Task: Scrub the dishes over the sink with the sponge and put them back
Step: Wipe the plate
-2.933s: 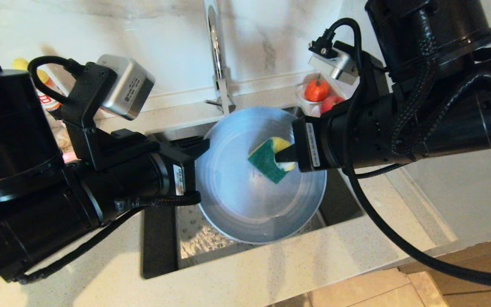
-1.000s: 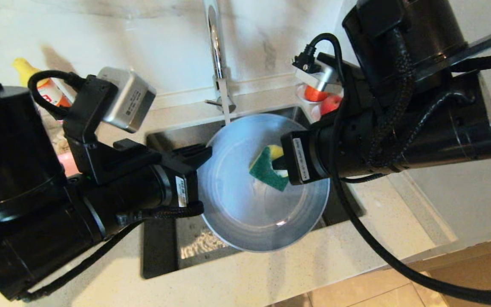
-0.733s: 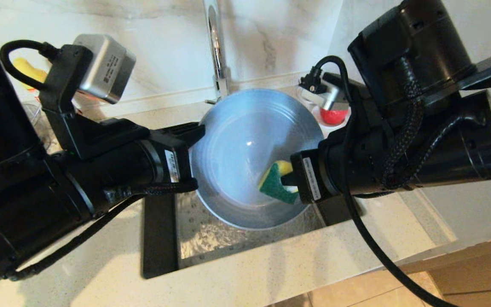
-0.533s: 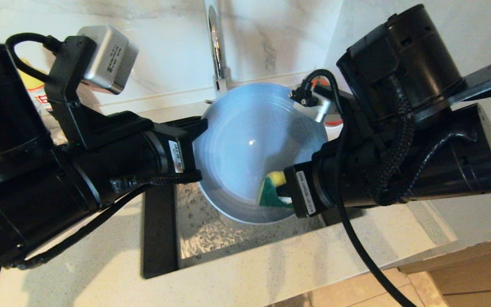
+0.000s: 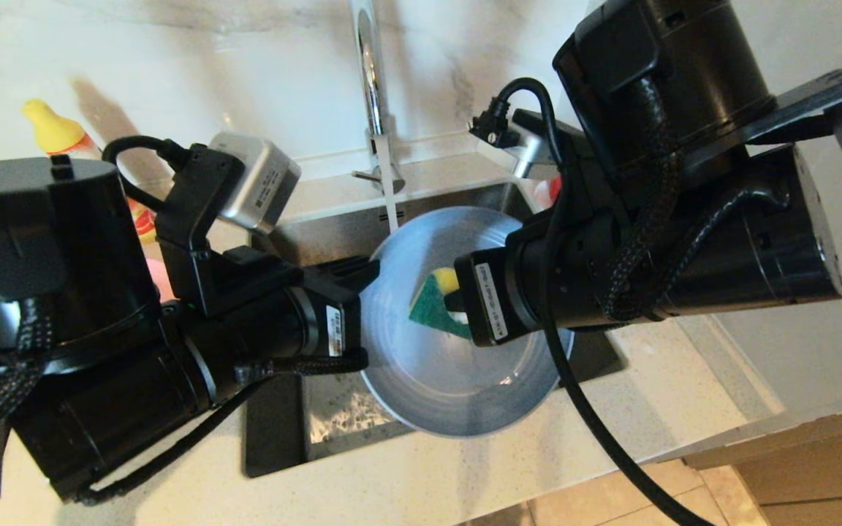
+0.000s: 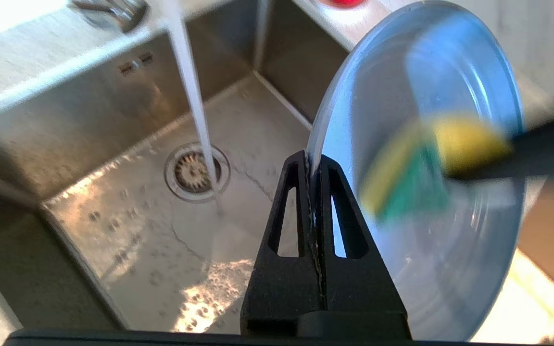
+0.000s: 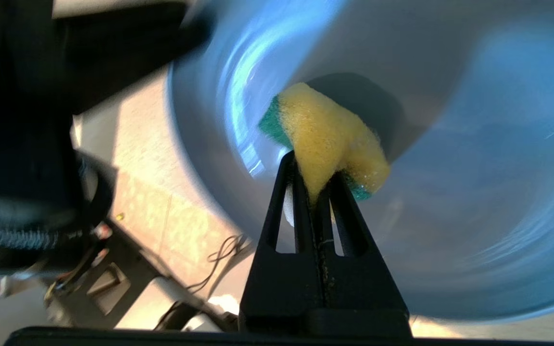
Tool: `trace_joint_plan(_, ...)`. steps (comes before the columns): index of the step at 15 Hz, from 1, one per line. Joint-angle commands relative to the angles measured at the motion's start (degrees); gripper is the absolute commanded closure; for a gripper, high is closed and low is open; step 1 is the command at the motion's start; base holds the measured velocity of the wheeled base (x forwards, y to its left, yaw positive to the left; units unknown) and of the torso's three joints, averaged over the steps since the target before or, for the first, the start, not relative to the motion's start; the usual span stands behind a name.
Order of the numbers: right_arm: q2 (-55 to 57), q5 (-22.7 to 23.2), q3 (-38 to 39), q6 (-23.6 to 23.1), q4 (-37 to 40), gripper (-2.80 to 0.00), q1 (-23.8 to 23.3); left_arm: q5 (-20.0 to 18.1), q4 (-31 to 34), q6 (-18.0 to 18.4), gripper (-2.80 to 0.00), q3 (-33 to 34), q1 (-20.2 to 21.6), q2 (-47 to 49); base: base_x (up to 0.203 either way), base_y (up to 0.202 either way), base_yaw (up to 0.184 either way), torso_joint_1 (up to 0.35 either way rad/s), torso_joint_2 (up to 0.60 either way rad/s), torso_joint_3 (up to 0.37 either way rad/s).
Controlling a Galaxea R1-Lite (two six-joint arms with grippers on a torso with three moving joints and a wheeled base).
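Fingers of the left gripper point(image 6: 313, 166) are pinched tight on the rim of the light blue plate point(image 5: 457, 365), their tips meeting on the plate's edge with no gap showing in the left wrist view. Fingers of the right gripper point(image 7: 313, 185) are likewise squeezed together, clamping the sponge point(image 5: 434, 303) so that its yellow foam bulges out past the tips and the green scouring face point(image 7: 272, 124) lies toward the plate.

In the head view the plate hangs tilted over the sink point(image 5: 333, 234), held at its 9 o'clock edge by the left gripper point(image 5: 362, 274). The sponge sits against the plate's inner face, just above and a little left of the plate's middle, with the right gripper point(image 5: 457, 299) reaching in from 3 o'clock.

Water point(image 6: 195, 105) runs in a thin stream from the faucet point(image 5: 370, 80), which stands at 11 o'clock from the plate, and falls past the plate's upper left edge toward the drain strainer point(image 6: 196, 170). A yellow-capped bottle point(image 5: 55, 131) stands on the counter at about 10 o'clock, well apart from the sink. Pale speckled countertop point(image 5: 465, 475) borders the sink at 6 o'clock.
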Motion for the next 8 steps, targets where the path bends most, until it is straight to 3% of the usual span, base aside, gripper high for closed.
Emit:
trace_joint_plan(1, 0.0, 0.0, -0.5, -0.4, 0.1, 0.00, -2.0, 0.1, -0.4, 0.1, 0.00, 1.2, -0.9, 0.0, 0.000, 0.000, 0.000, 0.000, 0.00, 0.000)
trace_joint_plan(8, -5.4, 0.0, 5.0, -0.8, 1.0, 0.00, -5.1, 0.8, -0.9, -0.4, 0.00, -0.4, 1.1, -2.3, 0.000, 0.000, 0.000, 0.000, 0.00, 0.000)
